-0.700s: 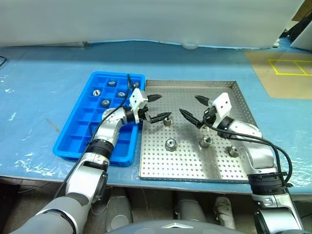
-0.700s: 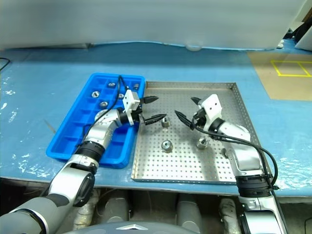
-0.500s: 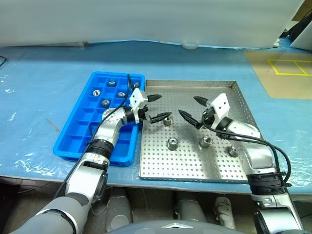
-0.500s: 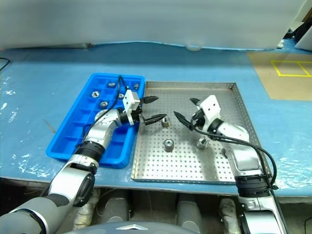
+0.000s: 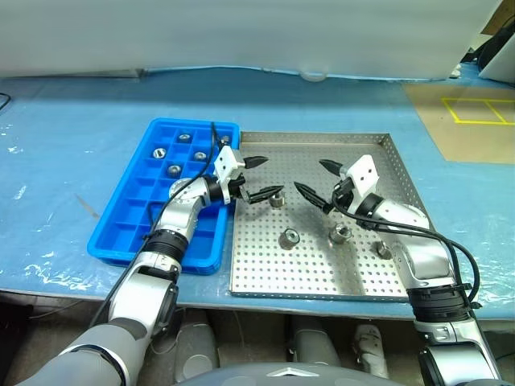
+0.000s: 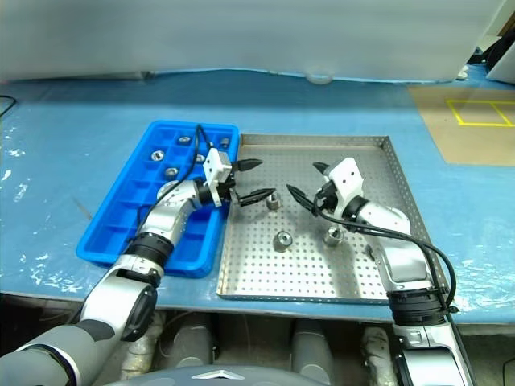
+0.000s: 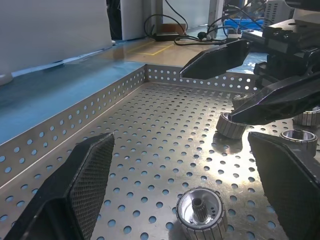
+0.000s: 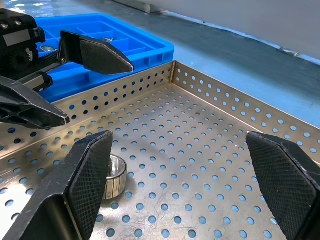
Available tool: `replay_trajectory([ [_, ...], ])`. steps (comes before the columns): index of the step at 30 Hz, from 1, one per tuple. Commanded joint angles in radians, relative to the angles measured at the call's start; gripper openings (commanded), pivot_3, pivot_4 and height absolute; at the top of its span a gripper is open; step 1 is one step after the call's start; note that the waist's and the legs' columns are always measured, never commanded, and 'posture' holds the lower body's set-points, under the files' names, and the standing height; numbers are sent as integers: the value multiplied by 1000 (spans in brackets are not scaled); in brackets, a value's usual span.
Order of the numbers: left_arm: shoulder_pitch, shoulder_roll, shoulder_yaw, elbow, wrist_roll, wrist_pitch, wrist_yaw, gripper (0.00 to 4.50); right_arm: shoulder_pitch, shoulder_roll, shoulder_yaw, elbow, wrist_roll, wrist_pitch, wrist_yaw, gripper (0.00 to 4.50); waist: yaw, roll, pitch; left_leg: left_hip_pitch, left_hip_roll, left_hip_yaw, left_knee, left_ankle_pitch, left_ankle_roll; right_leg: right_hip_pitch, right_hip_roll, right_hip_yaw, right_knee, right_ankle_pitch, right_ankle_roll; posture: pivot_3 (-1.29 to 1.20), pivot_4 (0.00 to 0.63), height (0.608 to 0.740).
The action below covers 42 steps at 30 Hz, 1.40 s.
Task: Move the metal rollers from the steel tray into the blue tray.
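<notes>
The steel tray [image 5: 315, 137] lies right of the blue tray [image 5: 129, 213]. Several metal rollers rest on its perforated floor: one [image 5: 276, 201] just under my left gripper [image 5: 261, 178], one [image 5: 288, 238] mid-tray, one [image 5: 339, 234] below my right gripper [image 5: 312, 177], and one [image 5: 385, 250] by my right forearm. More rollers [image 5: 174, 169] sit in the blue tray's far compartments. Both grippers hover open over the steel tray, tips facing each other, nothing between them. The left wrist view has a roller [image 7: 201, 212] lying between its open fingers [image 7: 85, 185].
A blue sheet [image 5: 72, 104] covers the table around both trays. At the far right is a brown patch of the table top with yellow tape [image 5: 475, 112]. The table's front edge [image 5: 322, 301] runs just below the trays.
The mid-tray roller has rolled slightly to the right. My right gripper has barely moved. The left arm has stayed put.
</notes>
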Motion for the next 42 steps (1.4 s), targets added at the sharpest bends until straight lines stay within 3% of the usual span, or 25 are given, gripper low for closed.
replay_trajectory([
  [1, -22, -1, -6, -8, -10, 13, -17, 4500, -1, -8, -17, -25, 2, -16, 0, 4445, 0, 0, 0, 0, 0, 0, 0, 0, 0, 0, 0, 0, 0, 0, 0, -168, 150, 740],
  [15, -86, 19, -64, 12, 35, 54, -70, 4500, 60, -23, -28, -79, -8, 4, -18, 4445, -4, 0, 0, 1, 0, 0, 0, 0, 0, 0, 0, 0, 0, 0, 0, -244, 150, 740],
  [22, -188, 40, -161, 139, 164, 152, -70, 4500, 143, -49, -74, -157, -6, 29, -50, 4445, -7, 0, 0, 1, 0, 0, 0, 0, 0, 1, 0, 0, 0, 0, 0, -322, 150, 740],
  [32, -340, 2, -262, 338, 322, 105, -49, 4500, 245, -43, -88, -261, -17, 61, -95, 4445, -32, 0, 0, 1, -1, 0, 1, 0, 0, 1, 0, 1, -1, 0, 0, -420, 150, 740],
  [35, -375, -11, -292, 402, 381, 90, 7, 3905, 273, -30, -82, -291, -22, 69, -120, 4500, -35, 0, 0, 1, -1, 0, 0, 0, 0, 1, 0, 1, -2, 0, 0, -449, 150, 740],
  [41, -393, -18, -290, 442, 410, 69, -2, 1898, 288, -26, -81, -309, -24, 79, -141, 4500, -45, 0, 0, 1, -1, 0, 1, -1, 1, 1, 0, 1, -3, 0, 1, -449, 150, 740],
  [42, -396, -24, -269, 445, 397, 81, 27, 1818, 287, -27, -79, -309, -25, 79, -141, 4500, -46, 0, 0, 1, -1, 0, 1, -1, 1, 1, 0, 1, -3, 0, 1, -438, 150, 740],
])
